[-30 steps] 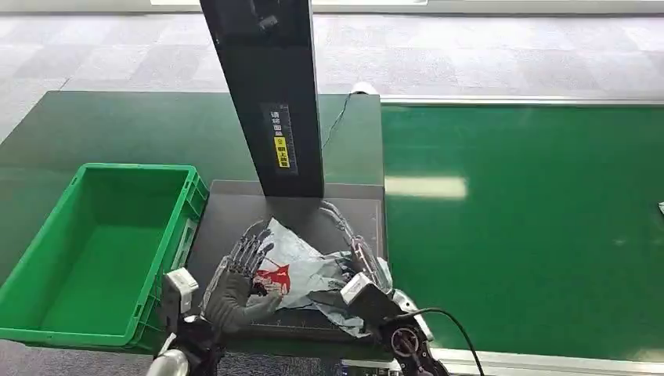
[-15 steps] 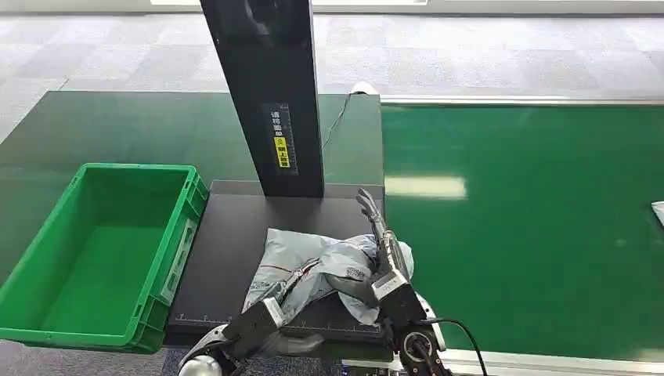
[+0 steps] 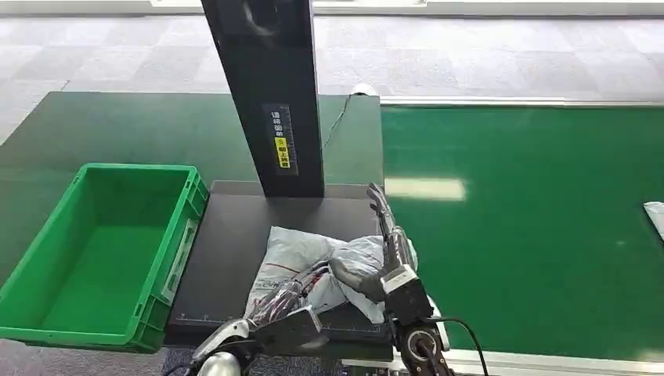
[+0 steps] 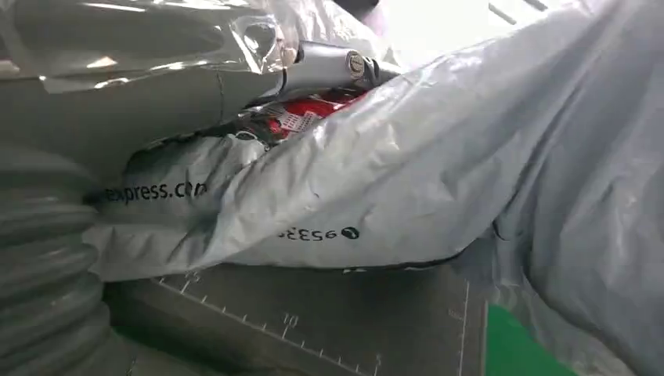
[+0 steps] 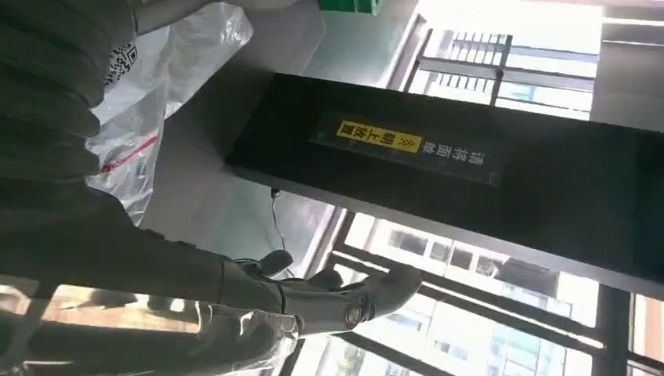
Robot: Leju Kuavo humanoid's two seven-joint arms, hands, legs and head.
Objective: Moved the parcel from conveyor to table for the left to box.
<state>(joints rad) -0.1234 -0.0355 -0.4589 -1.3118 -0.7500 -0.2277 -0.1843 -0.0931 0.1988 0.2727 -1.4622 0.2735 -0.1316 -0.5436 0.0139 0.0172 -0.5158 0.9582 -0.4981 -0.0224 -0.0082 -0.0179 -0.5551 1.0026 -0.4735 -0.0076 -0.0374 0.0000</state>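
While the grey parcel (image 3: pixel 325 262) lies crumpled on the black mat (image 3: pixel 231 235) of the bench (image 3: pixel 117 125), the head view shows both hands close against it. The left hand (image 3: pixel 291 291) reaches in from the near edge, its dark fingers (image 3: pixel 309 276) laid against the parcel's near side and partly tucked under a fold; whether they grip the plastic I cannot tell. The right hand (image 3: pixel 385 239) stands at the parcel's right side, its fingers (image 3: pixel 378 204) stretched out straight toward the black post (image 3: pixel 270 94) and clear of the bag, while its thumb (image 3: pixel 352 278) rests on the plastic. A green crate (image 3: pixel 102 251) sits just left of the mat, and the green conveyor (image 3: pixel 532 227) runs to the right, with a pale bag (image 3: pixel 656 215) at its far edge.

From the left wrist view, the parcel (image 4: pixel 438 172) presses right up against the hand (printed lettering shows on it), with one silver fingertip (image 4: pixel 333 63) over its red label and the ruled mat (image 4: pixel 329 313) beneath.

From the right wrist view, the right hand (image 5: pixel 235 290) is spread flat, fingers (image 5: pixel 376 294) extended and holding nothing, the parcel (image 5: pixel 168 70) beside the palm and the post (image 5: pixel 470 180) beyond.
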